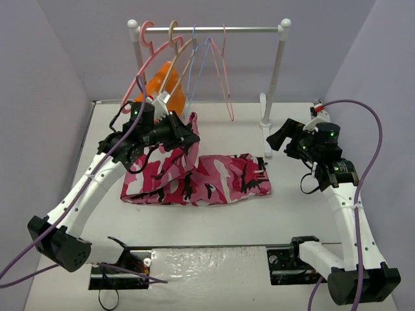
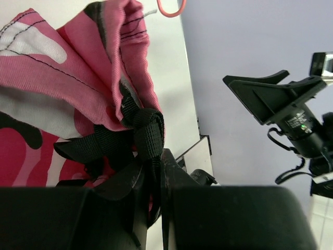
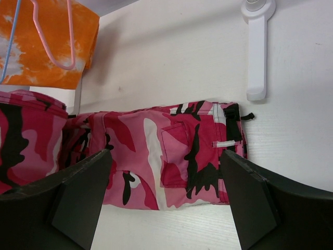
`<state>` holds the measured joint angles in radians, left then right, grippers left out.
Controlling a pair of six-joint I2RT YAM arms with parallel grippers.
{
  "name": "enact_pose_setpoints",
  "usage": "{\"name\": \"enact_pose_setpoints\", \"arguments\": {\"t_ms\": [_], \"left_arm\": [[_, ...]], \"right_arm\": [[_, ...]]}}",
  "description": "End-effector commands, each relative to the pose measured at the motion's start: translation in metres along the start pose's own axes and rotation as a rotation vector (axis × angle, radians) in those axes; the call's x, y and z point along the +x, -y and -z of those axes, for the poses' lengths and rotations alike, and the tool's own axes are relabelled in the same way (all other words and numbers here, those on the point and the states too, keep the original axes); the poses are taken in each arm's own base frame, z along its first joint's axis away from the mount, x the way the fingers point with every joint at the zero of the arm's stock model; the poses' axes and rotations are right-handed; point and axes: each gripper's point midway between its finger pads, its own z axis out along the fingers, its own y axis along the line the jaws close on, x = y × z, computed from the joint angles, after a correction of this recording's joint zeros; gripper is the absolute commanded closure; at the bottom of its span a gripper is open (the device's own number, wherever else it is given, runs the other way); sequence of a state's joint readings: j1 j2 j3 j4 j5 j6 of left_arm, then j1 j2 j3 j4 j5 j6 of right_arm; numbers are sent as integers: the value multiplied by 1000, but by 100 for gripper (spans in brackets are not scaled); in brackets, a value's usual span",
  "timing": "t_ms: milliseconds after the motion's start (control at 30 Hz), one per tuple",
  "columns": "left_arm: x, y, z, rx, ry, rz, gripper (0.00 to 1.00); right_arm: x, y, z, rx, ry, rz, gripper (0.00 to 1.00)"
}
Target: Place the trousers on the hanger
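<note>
At the left of the desk [image 1: 214, 223], my left tool [image 2: 154, 169] was pressed together on a black webbing strap [image 2: 148, 133] of the trousers [image 1: 214, 178], holding that end bunched up off the surface. The rest of the trousers lay folded across the middle of the desk. Behind them the hanger [image 1: 174, 40] hung on the rail [image 1: 246, 28], apart from the cloth. Further right, my right tool [image 1: 280, 137] stood spread wide near the waistband end, gripping nothing.
</note>
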<state>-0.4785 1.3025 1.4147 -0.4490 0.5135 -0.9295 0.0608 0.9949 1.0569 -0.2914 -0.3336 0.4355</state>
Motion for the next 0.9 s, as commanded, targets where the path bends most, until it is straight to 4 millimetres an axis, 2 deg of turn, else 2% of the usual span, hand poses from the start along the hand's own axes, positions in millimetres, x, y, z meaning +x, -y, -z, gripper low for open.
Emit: {"name": "enact_pose_setpoints", "arguments": {"t_ms": [0,167,300,367,433,600,733,867], "left_arm": [[-17,49,-12,122,88,-54,100],[-3,58,-42,134,53,-58,100],[2,67,-54,149,43,-62,100],[1,72,-55,157,48,-64,100],[-6,84,-47,171,69,-77,100],[-18,94,-31,155,116,-116,100],[-9,96,-36,159,93,-112,100],[10,101,-51,179,47,-114,100]], "right_arm": [[-24,-17,12,-45,78,41,18],[-25,-16,14,-33,88,46,17],[-24,-14,15,-24,88,46,17],[-23,-12,15,-15,87,48,17],[-21,-10,14,-10,84,47,18],[-18,-8,13,-5,78,45,18],[-18,-7,13,0,76,44,18],[-17,-7,12,0,75,42,18]]}}
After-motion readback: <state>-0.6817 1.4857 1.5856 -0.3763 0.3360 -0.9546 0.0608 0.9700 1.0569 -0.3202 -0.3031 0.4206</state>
